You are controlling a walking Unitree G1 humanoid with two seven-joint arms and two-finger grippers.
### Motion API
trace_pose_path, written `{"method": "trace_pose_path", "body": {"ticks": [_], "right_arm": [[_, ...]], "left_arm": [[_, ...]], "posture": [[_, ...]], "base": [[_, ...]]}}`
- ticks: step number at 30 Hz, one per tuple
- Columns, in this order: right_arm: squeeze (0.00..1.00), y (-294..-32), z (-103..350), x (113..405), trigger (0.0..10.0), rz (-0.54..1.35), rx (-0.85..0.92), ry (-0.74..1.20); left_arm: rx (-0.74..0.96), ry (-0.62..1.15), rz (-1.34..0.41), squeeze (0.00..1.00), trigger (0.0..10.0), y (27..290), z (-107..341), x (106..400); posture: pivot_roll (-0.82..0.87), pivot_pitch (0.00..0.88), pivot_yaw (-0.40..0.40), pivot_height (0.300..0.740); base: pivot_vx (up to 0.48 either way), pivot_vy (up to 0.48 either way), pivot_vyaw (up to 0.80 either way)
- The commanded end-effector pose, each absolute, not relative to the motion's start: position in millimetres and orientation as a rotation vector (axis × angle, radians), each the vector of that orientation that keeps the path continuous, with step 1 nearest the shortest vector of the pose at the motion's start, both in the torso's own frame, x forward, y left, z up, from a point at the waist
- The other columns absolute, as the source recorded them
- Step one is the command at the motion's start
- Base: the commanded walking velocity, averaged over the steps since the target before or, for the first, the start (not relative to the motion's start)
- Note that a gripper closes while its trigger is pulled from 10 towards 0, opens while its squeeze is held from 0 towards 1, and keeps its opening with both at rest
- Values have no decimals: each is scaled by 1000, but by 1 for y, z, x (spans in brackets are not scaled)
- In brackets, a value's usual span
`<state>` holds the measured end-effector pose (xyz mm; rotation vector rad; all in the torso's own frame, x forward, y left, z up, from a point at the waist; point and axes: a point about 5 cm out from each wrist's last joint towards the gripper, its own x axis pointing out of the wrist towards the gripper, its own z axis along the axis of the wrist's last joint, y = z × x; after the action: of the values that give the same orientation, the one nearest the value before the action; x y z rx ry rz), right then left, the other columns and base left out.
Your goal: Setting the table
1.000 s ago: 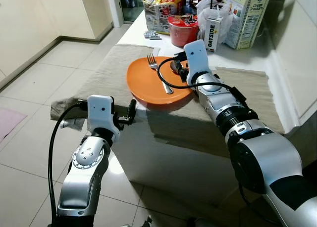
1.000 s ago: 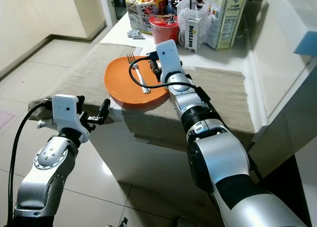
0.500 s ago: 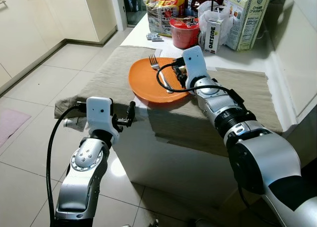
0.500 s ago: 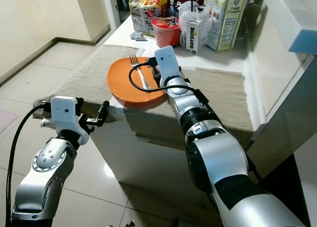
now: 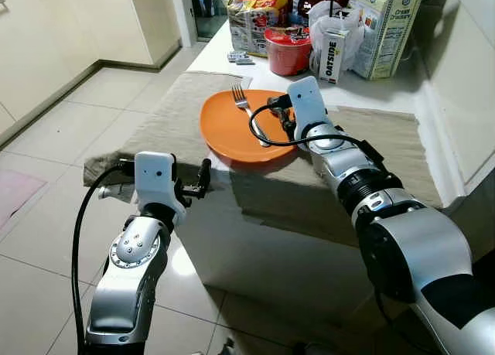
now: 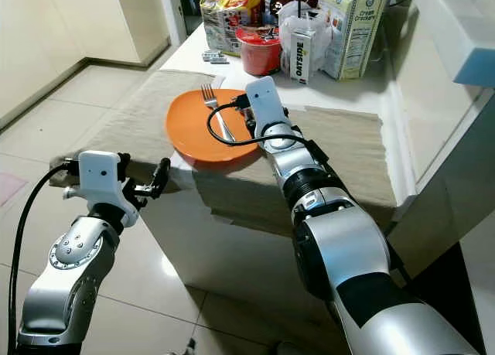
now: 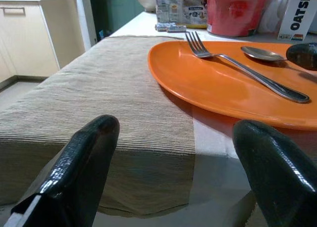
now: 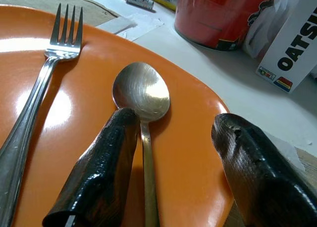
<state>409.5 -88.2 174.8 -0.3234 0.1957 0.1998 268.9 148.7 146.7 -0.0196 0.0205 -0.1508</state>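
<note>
An orange plate point(image 5: 232, 131) rests on the beige cloth at the table's near corner. On the plate, a fork point(image 5: 249, 115) lies with its tines pointing away from me. Beside it is a spoon point(image 8: 142, 93), bowl up. My right gripper point(image 8: 173, 138) is low over the plate's right side and open. Its fingers point(image 8: 106, 162) straddle the spoon's handle, and one of them is close against it. My left gripper point(image 5: 203, 177) is open and empty. It is in the air just before the table's front edge, level with the cloth point(image 7: 99, 88).
Behind the plate stand a red cup point(image 5: 288, 49), an Oatside carton point(image 5: 332, 55), a cracker box point(image 5: 384, 26) and snack bags point(image 5: 255, 15). A white wall unit borders the table on the right. Tiled floor and pale cabinets lie to the left.
My right gripper has come down over the plate and eased slightly right. The spoon now lies on the plate between its open fingers. The left arm has barely moved.
</note>
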Motion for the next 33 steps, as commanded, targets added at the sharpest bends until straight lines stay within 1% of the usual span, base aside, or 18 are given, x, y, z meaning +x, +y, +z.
{"method": "trace_pose_path", "body": {"ticks": [1, 6, 7, 8, 9, 23, 26, 33], "right_arm": [[0, -93, 151, 402, 10000, 197, -317, 297], [0, -96, 145, 400, 10000, 190, -310, 321], [0, -96, 142, 399, 5098, 193, -306, 338], [0, -96, 142, 399, 5098, 193, -306, 338], [0, -96, 140, 399, 0, 196, -297, 347], [0, -96, 139, 398, 0, 204, -289, 359], [0, -91, 143, 399, 0, 240, -265, 336], [0, -86, 147, 400, 0, 268, -275, 309]], "left_arm": [[-19, 15, -136, 0, 10000, 151, 150, 267], [-19, 18, -134, 0, 10000, 152, 150, 266], [-19, 18, -134, 0, 10000, 152, 150, 266], [-19, 18, -134, 0, 10000, 152, 150, 266], [-20, 18, -134, 0, 10000, 152, 151, 266], [-22, 18, -131, 0, 10000, 153, 152, 267], [-28, 18, -130, 0, 10000, 152, 151, 268], [-26, 15, -128, 0, 10000, 153, 152, 269]], "posture": [[-30, 56, 68, 740], [-31, 60, 68, 740], [-31, 62, 67, 740], [-31, 62, 67, 740], [-31, 62, 67, 740], [-35, 62, 64, 740], [-36, 57, 61, 740], [-35, 54, 59, 740]], "base": [[0, 0, 0], [0, 0, 0], [0, 0, 0], [0, 0, 0], [0, 0, 0], [0, 0, 0], [0, 0, 0], [0, 0, 0]]}}
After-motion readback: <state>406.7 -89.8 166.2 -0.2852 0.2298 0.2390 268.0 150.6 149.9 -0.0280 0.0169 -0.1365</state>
